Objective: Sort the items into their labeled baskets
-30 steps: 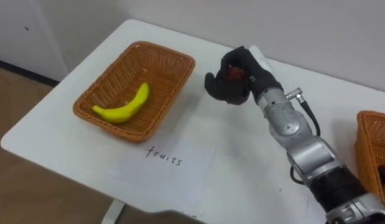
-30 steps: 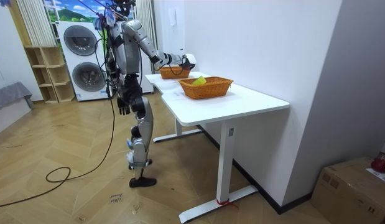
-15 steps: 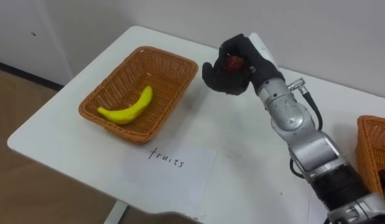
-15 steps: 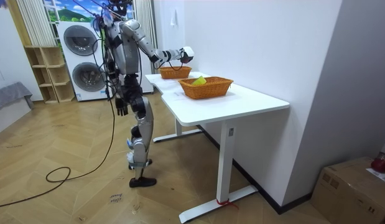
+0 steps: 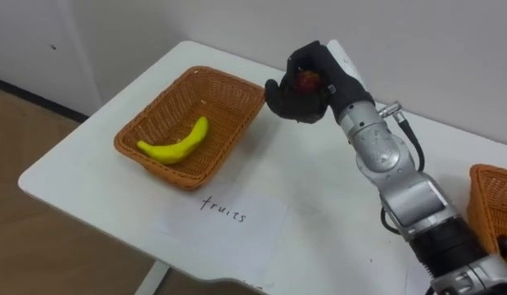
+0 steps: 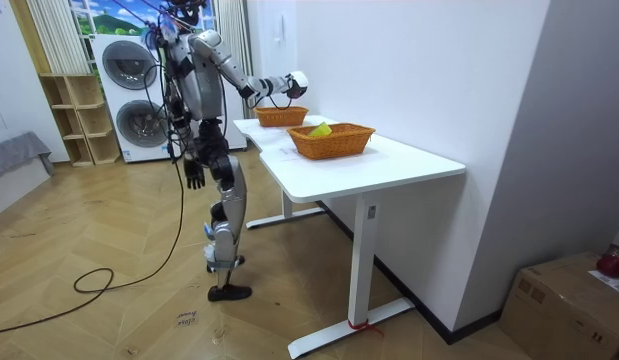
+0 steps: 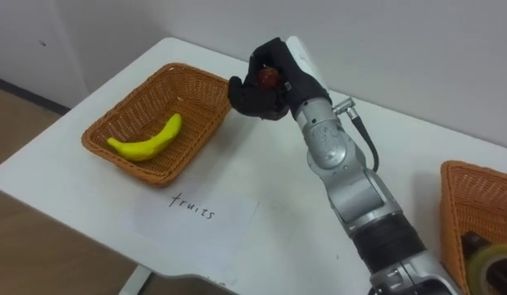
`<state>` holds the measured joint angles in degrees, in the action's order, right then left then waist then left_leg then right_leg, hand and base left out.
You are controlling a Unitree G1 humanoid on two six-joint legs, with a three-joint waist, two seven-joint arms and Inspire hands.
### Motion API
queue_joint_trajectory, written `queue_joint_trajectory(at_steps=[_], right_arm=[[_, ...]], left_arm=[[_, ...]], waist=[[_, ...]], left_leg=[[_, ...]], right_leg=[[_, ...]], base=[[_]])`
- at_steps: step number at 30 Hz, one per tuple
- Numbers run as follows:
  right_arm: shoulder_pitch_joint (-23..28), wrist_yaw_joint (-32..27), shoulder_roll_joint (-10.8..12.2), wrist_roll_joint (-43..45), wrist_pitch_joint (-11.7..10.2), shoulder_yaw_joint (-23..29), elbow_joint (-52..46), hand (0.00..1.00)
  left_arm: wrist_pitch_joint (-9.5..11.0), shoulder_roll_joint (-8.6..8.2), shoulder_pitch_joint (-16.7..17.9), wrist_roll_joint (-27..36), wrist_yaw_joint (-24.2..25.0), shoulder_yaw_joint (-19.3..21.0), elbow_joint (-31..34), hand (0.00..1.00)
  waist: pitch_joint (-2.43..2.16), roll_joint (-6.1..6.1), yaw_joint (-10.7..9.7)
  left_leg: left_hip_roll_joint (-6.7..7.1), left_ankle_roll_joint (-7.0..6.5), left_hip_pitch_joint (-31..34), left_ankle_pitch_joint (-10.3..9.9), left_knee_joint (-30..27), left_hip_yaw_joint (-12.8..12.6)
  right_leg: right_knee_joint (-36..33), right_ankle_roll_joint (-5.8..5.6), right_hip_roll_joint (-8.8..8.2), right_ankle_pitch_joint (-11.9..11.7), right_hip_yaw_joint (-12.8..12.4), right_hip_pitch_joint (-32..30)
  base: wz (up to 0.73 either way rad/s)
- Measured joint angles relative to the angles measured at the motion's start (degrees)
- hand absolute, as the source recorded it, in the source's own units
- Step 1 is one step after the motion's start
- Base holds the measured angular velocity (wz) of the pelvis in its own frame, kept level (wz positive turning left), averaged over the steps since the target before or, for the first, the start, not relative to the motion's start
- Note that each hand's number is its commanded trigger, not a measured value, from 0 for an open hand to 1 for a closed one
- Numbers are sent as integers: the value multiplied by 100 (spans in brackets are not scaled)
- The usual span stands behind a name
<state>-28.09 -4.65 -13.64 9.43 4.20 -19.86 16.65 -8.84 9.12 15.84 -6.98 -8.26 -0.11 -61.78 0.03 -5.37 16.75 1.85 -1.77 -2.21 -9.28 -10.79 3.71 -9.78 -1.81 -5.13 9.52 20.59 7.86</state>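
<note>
White tabletop: black right hand curled round a small red fruit, hovering just beside the brown wicker basket holding a yellow banana. Release early and the fruit could roll away.

A woven orange basket lies slantwise near the table's far left corner. A yellow banana lies along its floor, curved and whole. A small red fruit is held above the table just beyond the basket's right end, enclosed by the curled fingers of the right hand. A second woven basket sits at the table's right end, holding a pale roll.
</note>
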Motion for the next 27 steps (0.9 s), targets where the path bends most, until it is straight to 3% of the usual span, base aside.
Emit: queue_joint_trajectory(at_steps=[5, 12, 16, 19, 27], right_arm=[[0, -4, 30, 15, 196, -11, -4, 100], [0, -79, 62, 233, 197, -12, -46, 100], [0, -249, 72, 402, 195, -10, -57, 100], [-1, -273, 76, 336, 192, -11, -57, 100], [-7, -278, 103, 427, 192, -25, -143, 100]], left_arm=[[-73, 10, -5, 5, 0, -6, -2, 0], [-69, 0, -3, -4, 12, -5, 1, 0], [-33, -4, -9, 1, -7, -4, 1, 0], [-32, -10, -29, 2, -12, -8, -4, 0], [2, 2, -57, -184, -27, 118, 1, 0]], waist=[[12, -24, 99], [34, 8, 196], [56, 39, 212], [89, 82, 242], [88, 77, 377]], left_leg=[[11, -2, -3, 0, 4, 71], [72, -11, 16, 2, 2, 141], [114, -34, 62, 12, -41, 292], [168, -48, 66, 18, -60, 387], [217, -83, 158, 22, -87, 441]], right_leg=[[-1, 0, -15, 0, 45, 12], [-8, -16, -54, 10, 110, 13], [-24, -32, -104, 15, 296, 40], [-104, -111, -166, 65, 339, 52], [-96, -133, -194, 82, 382, 19]], base=[[2], [4], [19], [19], [6]])
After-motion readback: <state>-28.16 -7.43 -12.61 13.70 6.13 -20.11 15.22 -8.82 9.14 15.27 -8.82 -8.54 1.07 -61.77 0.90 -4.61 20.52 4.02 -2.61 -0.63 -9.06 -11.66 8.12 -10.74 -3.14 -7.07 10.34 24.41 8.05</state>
